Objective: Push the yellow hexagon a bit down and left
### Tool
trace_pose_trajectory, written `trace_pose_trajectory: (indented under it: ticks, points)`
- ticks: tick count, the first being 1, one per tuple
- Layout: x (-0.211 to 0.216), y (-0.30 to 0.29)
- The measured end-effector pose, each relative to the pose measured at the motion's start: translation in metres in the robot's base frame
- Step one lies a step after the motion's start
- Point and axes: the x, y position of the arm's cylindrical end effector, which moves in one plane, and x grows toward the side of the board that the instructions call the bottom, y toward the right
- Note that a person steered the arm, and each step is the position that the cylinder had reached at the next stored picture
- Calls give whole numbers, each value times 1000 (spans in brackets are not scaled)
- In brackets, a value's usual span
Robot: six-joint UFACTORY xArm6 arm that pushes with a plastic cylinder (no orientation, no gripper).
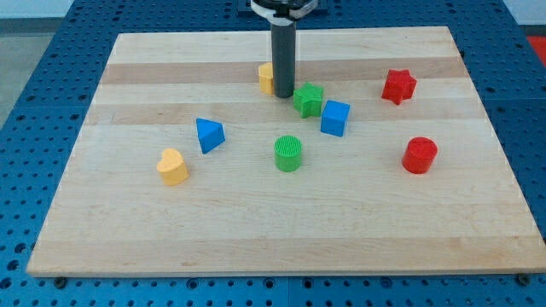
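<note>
Arm: mine, a straight dark rod dropping upright from the view's top, with no pincer to spread or press together. My tip (284, 94) rests on the pale wooden board (256, 230), just beside the right side of the yellow hexagon block (266, 78), which the rod partly hides; whether they touch I cannot tell.

Blocks, upper middle: the yellow hexagon block; a green star-shaped block (309, 100) just right of my tip; a blue cube (335, 118) close against the green star's lower right.

Blocks, centre: a green ribbed cylinder (288, 153), below my tip.

Blocks, the view's left: a blue triangular block (209, 135); a yellow heart-shaped block (172, 166) below and left of it.

Blocks, the view's right: a red star-shaped block (398, 86); a red cylinder (420, 155) below it, well apart.

Surround: blue perforated table (34, 77) around the board.
</note>
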Motion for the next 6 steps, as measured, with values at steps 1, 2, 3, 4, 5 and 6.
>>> trace_pose_trajectory:
  ticks: [1, 2, 3, 4, 5, 6]
  points:
    - [-8, 41]
    - [1, 62]
    - [-22, 63]
    - [-44, 32]
    - [-45, 31]
    - [-41, 19]
